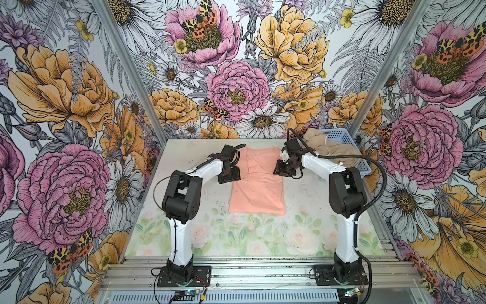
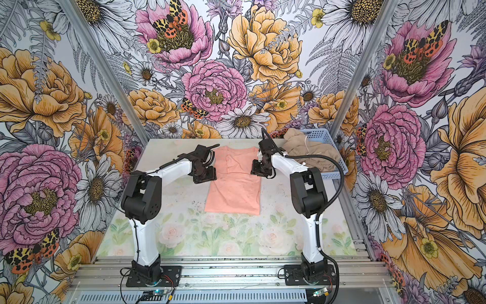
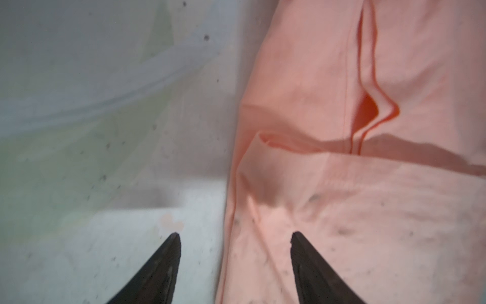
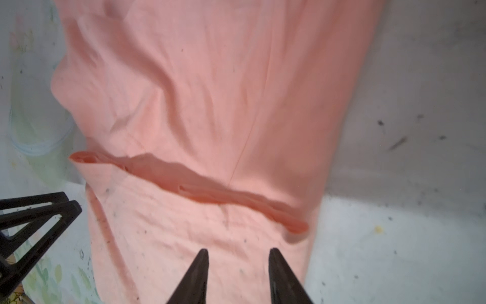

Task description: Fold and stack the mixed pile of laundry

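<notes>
Peach-pink T-shirt [image 1: 256, 189] flat on the table [image 1: 302, 194] between both grippers, left gripper [image 3: 235, 237] at its left edge, jaws spread, empty, right gripper [image 4: 238, 252] over its right edge, jaws parted, empty, beige-tan garment [image 1: 331, 148] heaped in the blue basket [image 1: 342, 134], far right

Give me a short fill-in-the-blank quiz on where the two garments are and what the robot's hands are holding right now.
The peach T-shirt lies flat on the ____.
The beige garment is heaped in the light blue ____.
The left hand and the right hand, jaws apart, both hold ____.
Missing words: table, basket, nothing.
</notes>
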Robot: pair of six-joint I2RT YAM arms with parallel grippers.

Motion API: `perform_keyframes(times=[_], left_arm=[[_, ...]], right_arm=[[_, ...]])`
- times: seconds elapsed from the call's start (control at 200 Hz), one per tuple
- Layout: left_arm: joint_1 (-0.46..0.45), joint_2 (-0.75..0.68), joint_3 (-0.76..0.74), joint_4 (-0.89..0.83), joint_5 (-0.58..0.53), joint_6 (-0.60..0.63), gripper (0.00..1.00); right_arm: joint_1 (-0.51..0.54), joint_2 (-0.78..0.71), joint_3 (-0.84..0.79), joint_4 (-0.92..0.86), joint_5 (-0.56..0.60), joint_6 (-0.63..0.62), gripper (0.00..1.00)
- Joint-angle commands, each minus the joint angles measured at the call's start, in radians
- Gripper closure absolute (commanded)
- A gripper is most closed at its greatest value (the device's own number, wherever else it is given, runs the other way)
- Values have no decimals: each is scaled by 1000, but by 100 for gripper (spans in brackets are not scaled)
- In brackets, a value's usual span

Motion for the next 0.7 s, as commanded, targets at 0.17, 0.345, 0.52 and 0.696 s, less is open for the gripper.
perform_keyframes(times=[0.17, 0.345, 0.52, 0.696], left_arm=[[-80, -314, -412, 113, 23, -71, 32], [-137, -399, -576, 182, 44, -145, 35], [-164, -403, -650, 249, 50, -172, 36], [-169, -393, -646, 280, 38, -178, 37]], right_arm=[[46, -340, -419, 50, -30, 40, 55], [107, -422, -613, 112, -55, 100, 54], [129, -439, -726, 202, -48, 151, 54], [132, -436, -744, 215, -19, 145, 54]])
